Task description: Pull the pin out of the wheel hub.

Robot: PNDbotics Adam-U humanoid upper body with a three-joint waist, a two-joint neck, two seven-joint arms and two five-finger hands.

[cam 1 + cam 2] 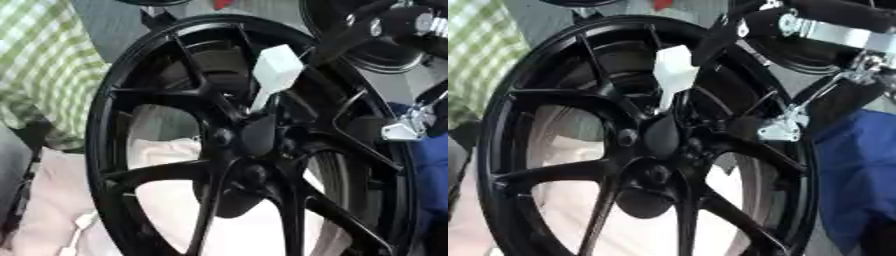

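A black spoked wheel [188,170] stands tilted and fills most of both views. A white pin [276,70] with a blocky head and a tapered shaft sticks up and out of the dark hub [255,135]; its thin end meets the hub. My right hand [798,22], black with silver joints, comes in from the upper right, and a black part of it lies against the upper right side of the pin's head. The hand does not hold the pin. My left hand shows in neither view.
A green-and-white checked cloth [39,65] lies at the left. Pale padding [166,200] shows through the spokes. Blue fabric [855,170] sits at the right, and another black round part [385,55] is behind the wheel at the upper right.
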